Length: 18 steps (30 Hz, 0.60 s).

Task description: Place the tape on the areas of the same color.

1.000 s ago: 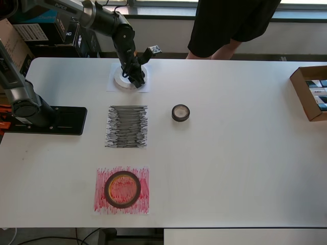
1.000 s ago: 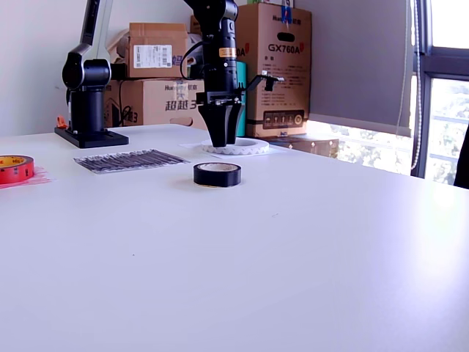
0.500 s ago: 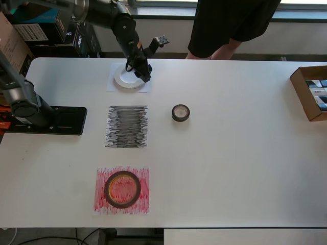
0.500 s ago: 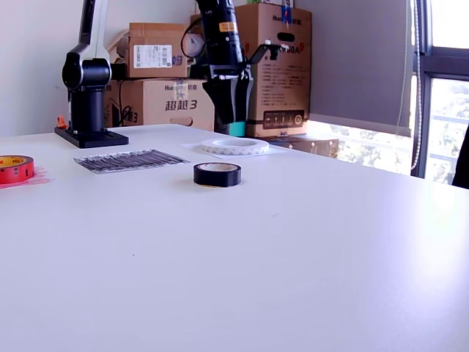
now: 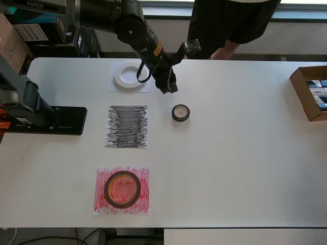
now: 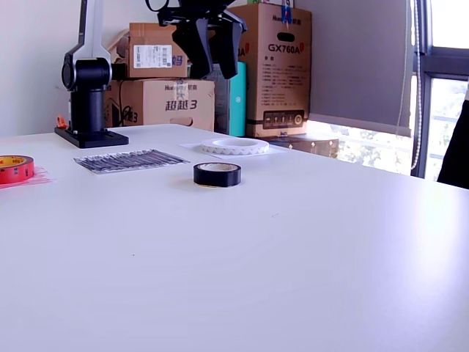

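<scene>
The white tape roll (image 5: 127,75) lies on the white sheet (image 5: 113,87) at the table's far side. The black roll (image 5: 180,112) lies on bare table, right of the black scribbled sheet (image 5: 127,126) in the overhead view. The red roll (image 5: 122,189) lies on the red scribbled sheet (image 5: 101,204). My gripper (image 5: 169,88) is open and empty. It hangs high above the table between the white roll and the black roll. In the exterior view the gripper (image 6: 212,73) is well above the white roll (image 6: 234,147) and the black roll (image 6: 217,174).
The arm's black base plate (image 5: 51,120) sits at the overhead view's left. An open cardboard box (image 5: 310,92) is at the right edge. A person (image 5: 230,25) stands at the far edge. Cardboard boxes (image 6: 278,66) stand behind the table.
The gripper has lifted off the white roll, leaving it on the white sheet. It has risen and swung to the overhead view's right, toward the black roll.
</scene>
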Available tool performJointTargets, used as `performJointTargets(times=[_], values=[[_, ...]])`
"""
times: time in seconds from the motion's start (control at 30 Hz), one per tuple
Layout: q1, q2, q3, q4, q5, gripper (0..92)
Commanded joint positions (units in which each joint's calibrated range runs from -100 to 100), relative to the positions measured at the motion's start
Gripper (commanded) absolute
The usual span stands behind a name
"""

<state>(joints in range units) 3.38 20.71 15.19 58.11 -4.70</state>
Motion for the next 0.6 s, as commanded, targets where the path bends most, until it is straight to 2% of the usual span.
performJointTargets(times=[0.0, 0.23, 0.57], values=[[-7.47, 1.18, 0.67, -0.37, -0.77, 54.0], [-11.02, 3.23, 0.58, -0.37, -0.85, 53.9], [-12.05, 6.79, 0.49, -0.37, -0.36, 53.8]])
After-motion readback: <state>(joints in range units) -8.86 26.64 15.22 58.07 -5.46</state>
